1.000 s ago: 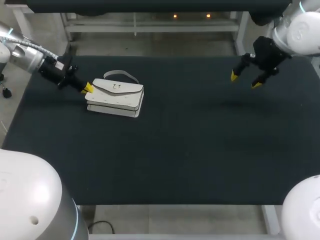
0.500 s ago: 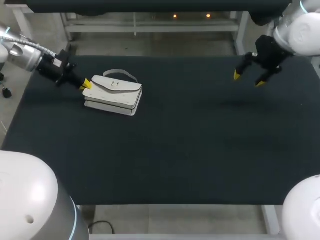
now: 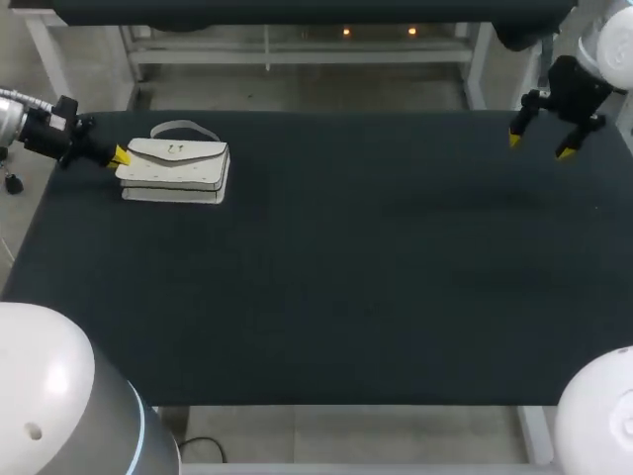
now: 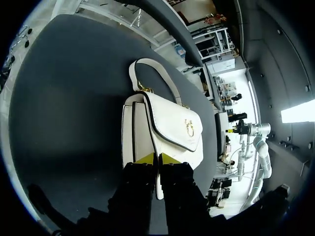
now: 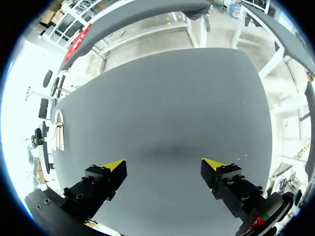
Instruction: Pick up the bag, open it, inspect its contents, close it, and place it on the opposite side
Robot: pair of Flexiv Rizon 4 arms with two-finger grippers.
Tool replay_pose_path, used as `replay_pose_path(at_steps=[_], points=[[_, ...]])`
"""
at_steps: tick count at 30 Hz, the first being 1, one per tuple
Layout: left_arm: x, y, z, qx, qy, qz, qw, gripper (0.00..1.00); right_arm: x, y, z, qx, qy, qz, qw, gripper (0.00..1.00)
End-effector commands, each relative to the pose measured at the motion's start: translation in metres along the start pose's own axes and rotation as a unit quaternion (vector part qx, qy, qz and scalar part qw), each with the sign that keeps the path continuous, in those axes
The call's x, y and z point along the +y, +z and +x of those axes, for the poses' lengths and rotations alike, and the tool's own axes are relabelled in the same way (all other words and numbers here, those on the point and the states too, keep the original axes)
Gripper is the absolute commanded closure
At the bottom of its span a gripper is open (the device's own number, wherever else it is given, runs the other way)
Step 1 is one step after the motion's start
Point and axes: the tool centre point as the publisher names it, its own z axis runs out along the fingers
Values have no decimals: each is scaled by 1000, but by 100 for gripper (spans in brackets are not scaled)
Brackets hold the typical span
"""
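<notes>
Gripping the bag (image 3: 176,166) by one end, left pincer (image 3: 119,155) clamped on it — placing step, far left of the worktop (image 3: 346,277). Right pincer (image 3: 539,143) open, well apart — next: keep it clear of the bag.

1 white flap handbag with a gold clasp (image 3: 176,170), at the left hand (image 3: 120,155). 2 black two-finger hands, counting the right hand (image 3: 537,145). 4 yellow fingertips (image 5: 114,164) in all. 1 dark flat desk (image 3: 376,277).
</notes>
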Motion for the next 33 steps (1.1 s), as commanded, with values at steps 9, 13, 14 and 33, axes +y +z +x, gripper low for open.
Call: replay_pose_path(at_steps=[9, 13, 14, 33], points=[[-24, -39, -33, 5, -15, 4, 1000, 100, -4, -14, -14, -47, 15, 19, 999, 0], [-29, -50, -44, 4, -24, 4, 1000, 100, -4, -17, -15, -50, 16, 19, 998, 0], [-30, -52, -46, -2, -25, 3, 1000, 100, -4, -17, -16, -51, 17, 19, 998, 0], [-55, -83, -77, -9, -24, -27, 999, 100, 8, -25, -27, -62, 23, 19, 998, 0]])
